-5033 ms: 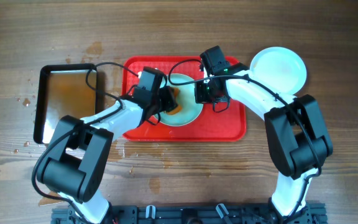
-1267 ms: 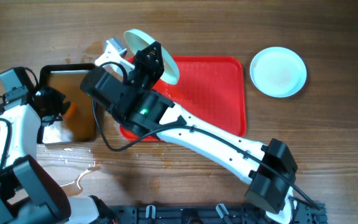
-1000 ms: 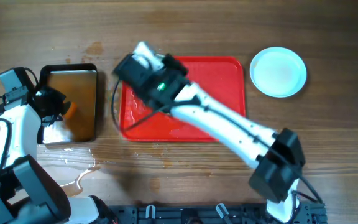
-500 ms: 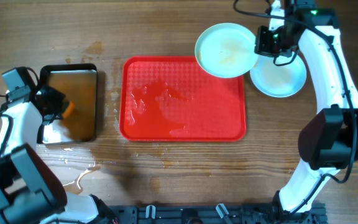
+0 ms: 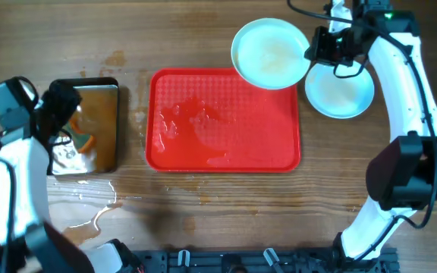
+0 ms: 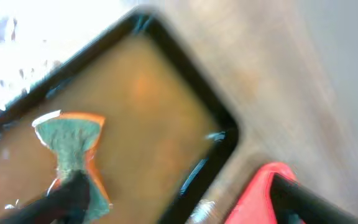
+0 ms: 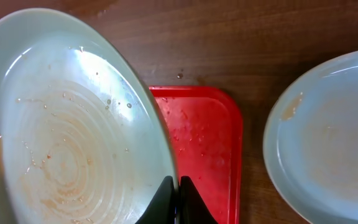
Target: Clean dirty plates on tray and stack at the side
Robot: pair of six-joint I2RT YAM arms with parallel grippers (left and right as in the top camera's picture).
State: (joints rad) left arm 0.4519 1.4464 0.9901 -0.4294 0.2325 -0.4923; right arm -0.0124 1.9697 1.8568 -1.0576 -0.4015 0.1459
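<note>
Brown wood-grain tabletop [image 5: 203,30] fills the overhead view, and a large red rectangular plastic tray [image 5: 226,114] with rounded corners is laid at its centre, its floor covered by a film of water.

A round shallow pale-mint plate [image 5: 270,53] is held by the right gripper [image 5: 311,51] over the tray's far right corner, partly past the tray's far edge. In the right wrist view the gripper [image 7: 176,186] is seen with its fingers [image 7: 191,202] pressed together on the rim of this plate [image 7: 61,137]. Faint orange rings and water drops can be made out on the plate's face, and the tray's corner [image 7: 204,143] is visible under it.

A second pale round plate [image 5: 340,95] is set on the table to the right of the tray, just beside the held plate. A small orange smear is seen at its rim [image 7: 288,112].

At the left, a black-rimmed metal pan [image 5: 101,98] holding brownish liquid is placed apart from the tray. A green-and-orange sponge [image 6: 70,149] lies in it. The left gripper [image 5: 61,106] is poised over the pan. The left wrist view is blurred by motion, but the fingers [image 6: 67,196] appear spread wide with nothing between them, one tip near the sponge's lower end.

Spilled water [image 5: 89,220] is pooled on the table in front of the pan.
</note>
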